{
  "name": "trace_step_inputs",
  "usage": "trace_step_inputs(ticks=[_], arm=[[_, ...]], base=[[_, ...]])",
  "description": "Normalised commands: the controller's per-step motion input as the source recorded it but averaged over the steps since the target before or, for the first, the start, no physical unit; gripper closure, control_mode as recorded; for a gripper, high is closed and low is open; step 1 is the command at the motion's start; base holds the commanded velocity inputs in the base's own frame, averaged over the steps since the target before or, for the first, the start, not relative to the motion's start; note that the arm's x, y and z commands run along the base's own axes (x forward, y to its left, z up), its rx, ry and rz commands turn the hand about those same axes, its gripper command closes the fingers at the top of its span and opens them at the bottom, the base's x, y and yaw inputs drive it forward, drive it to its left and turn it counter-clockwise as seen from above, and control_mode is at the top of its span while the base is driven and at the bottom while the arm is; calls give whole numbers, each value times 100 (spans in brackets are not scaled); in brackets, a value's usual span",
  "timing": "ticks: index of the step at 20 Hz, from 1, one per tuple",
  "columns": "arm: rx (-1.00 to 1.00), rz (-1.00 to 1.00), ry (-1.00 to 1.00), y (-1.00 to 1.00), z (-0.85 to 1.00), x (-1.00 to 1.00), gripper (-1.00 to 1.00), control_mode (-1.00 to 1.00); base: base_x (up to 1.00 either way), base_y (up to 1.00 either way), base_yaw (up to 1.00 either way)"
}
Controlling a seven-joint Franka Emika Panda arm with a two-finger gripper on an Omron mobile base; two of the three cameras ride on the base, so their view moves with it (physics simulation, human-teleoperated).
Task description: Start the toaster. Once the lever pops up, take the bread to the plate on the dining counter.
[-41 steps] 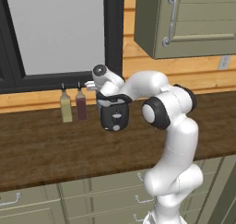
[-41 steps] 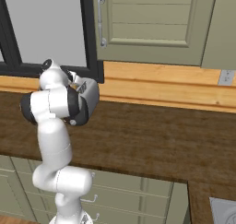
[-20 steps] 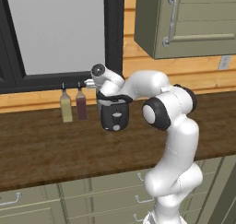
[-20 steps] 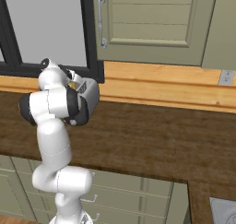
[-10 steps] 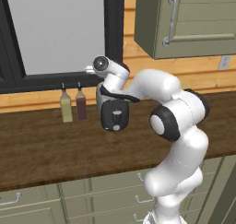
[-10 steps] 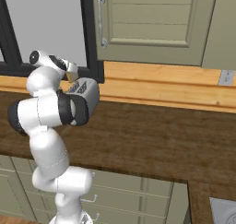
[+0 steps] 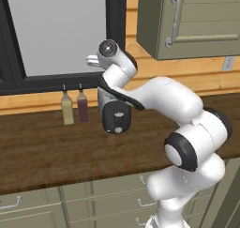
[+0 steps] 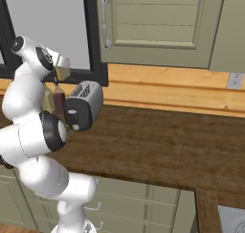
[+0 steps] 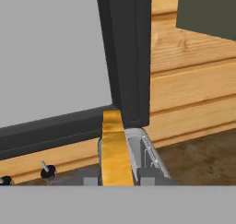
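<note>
The silver toaster (image 7: 116, 115) with its black end panel stands on the dark wood counter (image 7: 42, 152) below the window. My gripper (image 8: 61, 73) hangs above the toaster (image 8: 84, 104), shut on the bread (image 8: 61, 72). In the hand view the bread (image 9: 114, 150) shows edge-on as a tan strip rising between the fingers of my gripper (image 9: 117, 179), with the toaster's slotted top (image 9: 145, 154) just beneath it. The plate and the dining counter are out of view.
Two small bottles (image 7: 68, 109) (image 7: 82, 106) stand against the wood wall left of the toaster. A black window frame (image 7: 116, 30) and an upper cabinet (image 7: 197, 20) hang close above the hand. Drawers (image 7: 108, 199) run below the counter.
The hand has risen from the toaster's top to window-sill height, lifting the bread out of the slot. The toaster has stayed put.
</note>
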Motion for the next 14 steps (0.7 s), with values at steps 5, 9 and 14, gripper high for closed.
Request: trace_step_inputs(ticks=[5, 9, 14], arm=[[1, 0, 10, -10, 46, -100, 100, -100], [0, 0, 1, -21, 6, -100, 100, -100], [0, 0, 0, -22, -8, -99, 100, -100]], base=[[0, 0, 0], [0, 0, 0], [0, 0, 0]])
